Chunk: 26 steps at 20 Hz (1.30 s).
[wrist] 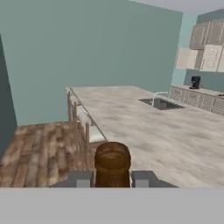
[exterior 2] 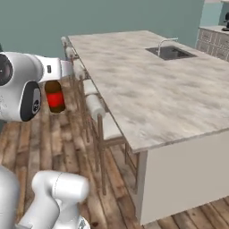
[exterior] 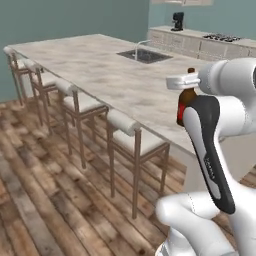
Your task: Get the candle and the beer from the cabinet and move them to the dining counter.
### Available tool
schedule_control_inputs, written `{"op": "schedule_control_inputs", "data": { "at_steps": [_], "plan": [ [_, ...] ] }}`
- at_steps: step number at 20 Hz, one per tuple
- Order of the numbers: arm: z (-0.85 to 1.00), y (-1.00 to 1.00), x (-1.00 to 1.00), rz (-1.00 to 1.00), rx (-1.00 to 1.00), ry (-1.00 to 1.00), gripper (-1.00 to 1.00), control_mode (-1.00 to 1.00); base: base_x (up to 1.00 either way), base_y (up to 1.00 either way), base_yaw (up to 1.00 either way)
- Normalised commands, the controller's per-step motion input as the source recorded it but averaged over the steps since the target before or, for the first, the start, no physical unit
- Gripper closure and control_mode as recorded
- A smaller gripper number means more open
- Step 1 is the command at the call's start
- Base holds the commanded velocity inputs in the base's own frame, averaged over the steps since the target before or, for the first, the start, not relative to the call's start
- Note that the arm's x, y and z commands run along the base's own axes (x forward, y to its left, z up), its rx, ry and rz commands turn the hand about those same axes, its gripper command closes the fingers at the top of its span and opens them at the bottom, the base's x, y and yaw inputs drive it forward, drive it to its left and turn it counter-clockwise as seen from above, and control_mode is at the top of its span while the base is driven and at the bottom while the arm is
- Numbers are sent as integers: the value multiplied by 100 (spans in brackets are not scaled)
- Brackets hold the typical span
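My gripper (wrist: pixel 112 180) is shut on the beer (wrist: pixel 112 162), a dark brown bottle with a red label, held upright by its neck. In the right base view the beer (exterior 2: pixel 55 98) hangs under my gripper (exterior 2: pixel 55 83), above the floor by the stools, left of the dining counter (exterior 2: pixel 147 85). The left base view has the beer (exterior: pixel 184 102) partly behind my arm, under my gripper (exterior: pixel 187 84), near the dining counter's (exterior: pixel 105 70) front edge. The marbled dining counter (wrist: pixel 153 127) stretches ahead in the hand view. The candle is out of view.
A dark sink (exterior: pixel 145 55) with a faucet is set into the far part of the counter. Cushioned wooden stools (exterior: pixel 135 142) line its long side. A worktop with a coffee machine (exterior: pixel 177 21) and beige wall cabinets (wrist: pixel 205 43) stand far behind. Wood floor lies left.
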Motion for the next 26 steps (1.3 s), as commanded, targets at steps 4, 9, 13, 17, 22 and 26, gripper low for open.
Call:
{"op": "schedule_control_inputs", "data": {
  "at_steps": [4,9,13,17,22,26],
  "plan": [
    [0,0,0,0,0,0,100,100,4,66,-79],
    [0,0,0,0,0,0,100,100,21,73,-78],
    [0,0,0,0,0,0,100,100,50,95,-62],
    [0,0,0,0,0,0,100,100,23,100,-42],
    [0,0,0,0,0,0,100,100,44,100,-30],
    [0,0,0,0,0,0,100,100,51,100,-33]
  ]
}}
